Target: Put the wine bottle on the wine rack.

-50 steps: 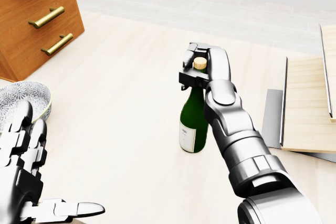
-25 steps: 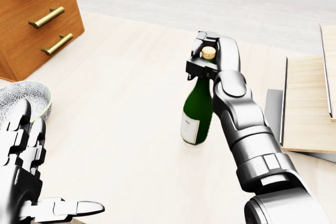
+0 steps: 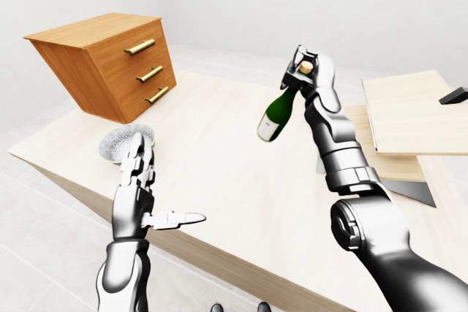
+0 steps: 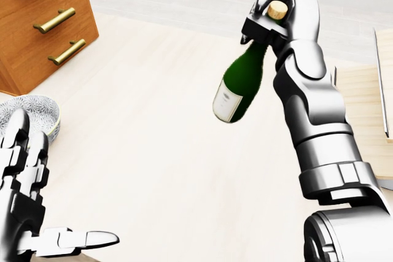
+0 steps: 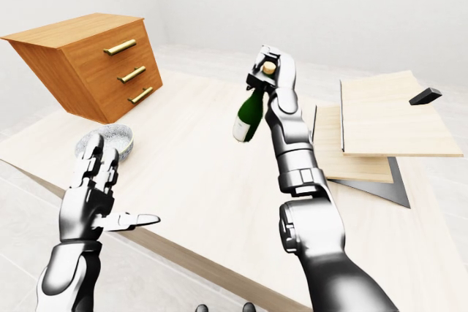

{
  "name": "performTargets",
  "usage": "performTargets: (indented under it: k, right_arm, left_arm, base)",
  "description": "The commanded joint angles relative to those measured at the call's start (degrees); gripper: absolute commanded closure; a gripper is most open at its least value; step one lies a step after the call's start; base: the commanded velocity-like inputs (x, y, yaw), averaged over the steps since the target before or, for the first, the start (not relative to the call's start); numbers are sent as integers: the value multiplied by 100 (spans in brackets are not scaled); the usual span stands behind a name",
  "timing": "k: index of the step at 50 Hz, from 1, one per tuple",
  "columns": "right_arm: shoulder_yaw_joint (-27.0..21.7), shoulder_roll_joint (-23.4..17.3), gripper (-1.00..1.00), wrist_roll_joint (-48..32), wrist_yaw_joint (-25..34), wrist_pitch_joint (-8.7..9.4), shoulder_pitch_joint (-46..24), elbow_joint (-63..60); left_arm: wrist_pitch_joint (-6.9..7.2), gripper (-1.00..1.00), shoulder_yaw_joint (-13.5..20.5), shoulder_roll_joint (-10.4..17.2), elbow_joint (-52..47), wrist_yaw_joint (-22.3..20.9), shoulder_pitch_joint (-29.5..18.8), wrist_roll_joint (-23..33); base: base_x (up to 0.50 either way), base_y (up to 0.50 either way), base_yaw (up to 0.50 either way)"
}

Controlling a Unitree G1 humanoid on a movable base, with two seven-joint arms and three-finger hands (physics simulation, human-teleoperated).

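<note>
The right hand (image 4: pixel 279 13) grips the green wine bottle (image 4: pixel 238 87) by its neck, tilted above the table (image 4: pixel 159 151), the wine rack (image 3: pixel 406 118) at three o'clock.

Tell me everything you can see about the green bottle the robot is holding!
The wine bottle is dark green, shiny like glass, with a tan cork in its top and a pale label near its bottom. The right hand is closed around its neck just under the cork. It hangs in the air above the light wooden table, touching nothing else. It is tilted, with the cork toward the upper right and the bottom swung toward the lower left in the head view.
</note>
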Motion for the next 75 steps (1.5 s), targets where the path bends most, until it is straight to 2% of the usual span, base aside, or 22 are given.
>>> performTargets:
  k: [1,6,17,23,42,50,62,75]
  right_arm:
    - [-211,-343,100,351,173,0,-292,-148]
    - [-509,-558,100,772,263,0,-588,401]
    - [-538,-1094,100,1173,569,0,-1000,1301]
    - [-859,-1401,100,1551,843,0,-1213,2080]
    - [-930,-2100,100,2122,795,0,-1548,2212]
    - [-1107,-2322,100,2396,718,0,-1658,2423]
    - [-1029,-2590,100,2456,661,0,-1693,2489]
    - [-1036,-2859,100,2413,770,0,-1433,2491]
  left_arm:
    - [0,-100,57,-4,-23,-17,-17,-59]
    - [0,-100,76,-25,36,-26,6,-96]
    - [0,-100,-85,-38,134,40,-102,-22]
    - [0,-100,-130,-11,245,65,-123,-10]
    - [0,-100,-190,26,282,139,-181,3]
    - [0,-100,-231,35,130,172,-189,24]
    - [0,-100,-220,55,0,186,-247,22]
    - [0,-100,-236,48,144,192,-237,31]
  base:
    - [0,0,0]
    - [0,0,0]
    - [0,0,0]
    - [0,0,0]
    - [0,0,0]
    - [0,0,0]
    - [0,0,0]
    - [0,0,0]
